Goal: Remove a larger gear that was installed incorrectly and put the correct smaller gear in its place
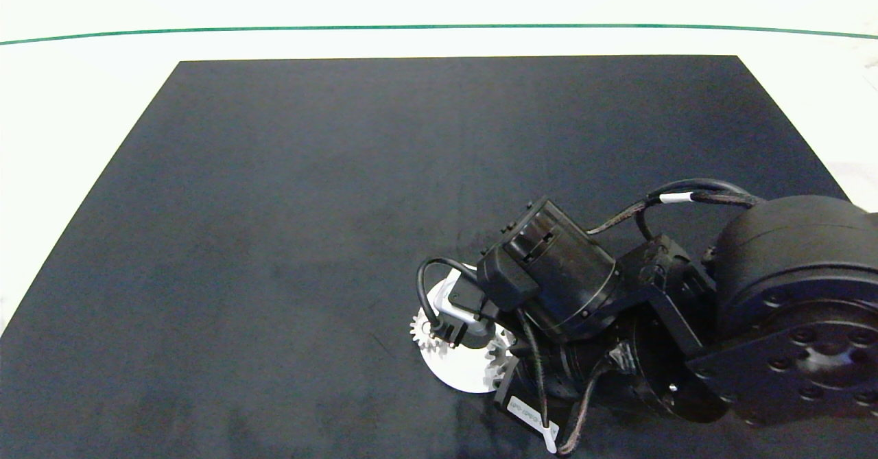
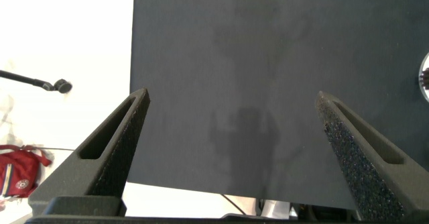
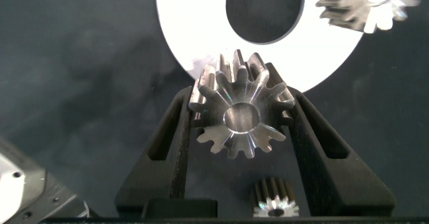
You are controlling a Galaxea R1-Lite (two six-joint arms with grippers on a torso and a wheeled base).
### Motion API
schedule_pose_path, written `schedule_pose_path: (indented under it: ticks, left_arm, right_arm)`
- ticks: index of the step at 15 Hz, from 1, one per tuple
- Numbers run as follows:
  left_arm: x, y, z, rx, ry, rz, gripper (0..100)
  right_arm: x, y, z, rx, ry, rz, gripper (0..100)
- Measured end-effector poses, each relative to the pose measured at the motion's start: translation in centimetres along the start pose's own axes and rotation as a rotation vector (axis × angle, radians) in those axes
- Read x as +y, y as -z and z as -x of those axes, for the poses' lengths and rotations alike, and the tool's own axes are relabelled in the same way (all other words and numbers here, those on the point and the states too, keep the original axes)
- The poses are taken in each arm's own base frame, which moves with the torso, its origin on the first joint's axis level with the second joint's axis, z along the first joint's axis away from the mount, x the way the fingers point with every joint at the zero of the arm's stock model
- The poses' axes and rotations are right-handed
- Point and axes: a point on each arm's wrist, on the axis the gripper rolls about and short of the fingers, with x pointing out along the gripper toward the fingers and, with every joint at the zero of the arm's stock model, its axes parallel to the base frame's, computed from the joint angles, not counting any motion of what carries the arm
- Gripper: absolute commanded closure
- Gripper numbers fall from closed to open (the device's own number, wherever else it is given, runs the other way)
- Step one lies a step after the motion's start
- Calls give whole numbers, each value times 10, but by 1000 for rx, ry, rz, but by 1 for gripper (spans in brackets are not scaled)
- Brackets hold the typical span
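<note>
The right gripper [image 3: 244,127] pinches the larger gear [image 3: 240,113] between its fingers over the near edge of the white ring plate [image 3: 194,23]. One small gear [image 3: 275,198] sits beneath it, apparently on the black mat [image 1: 309,205]; another [image 3: 365,3] overlaps the plate's rim. The left gripper [image 2: 231,120] hangs spread above bare mat.

We note larger gear [image 3: 241,113]: bright silvery metal, darker grey bore. Smaller gear [image 3: 273,198]: silvery, fine-toothed. Gear [image 3: 365,3] at disc edge: silvery with glare. Disc [image 3: 194,29]: plain white, dark round hole. Mat [image 1: 329,191]: uniform matt black, faint smudges. Table [image 1: 89,88]: white, thin green line [image 1: 439,27]. Right end effector [image 3: 244,150]: black fingers. Left end effector [image 2: 231,137]: dark grey, speckled pads. Red bag [image 2: 20,174] beyond table.
</note>
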Motion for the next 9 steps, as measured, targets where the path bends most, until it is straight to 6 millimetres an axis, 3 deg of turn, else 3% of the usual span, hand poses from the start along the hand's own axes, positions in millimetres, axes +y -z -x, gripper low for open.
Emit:
schedule_pose_path:
  ticks: [4, 9]
  left_arm:
    - [0, 0, 0, 0, 0, -6, 0]
    - [0, 1, 2, -8, -1, -23, 0]
  right_arm:
    - [-16, 5, 16, -35, 28, -63, 63]
    - [-58, 28, 3, 35, 57, -224, 63]
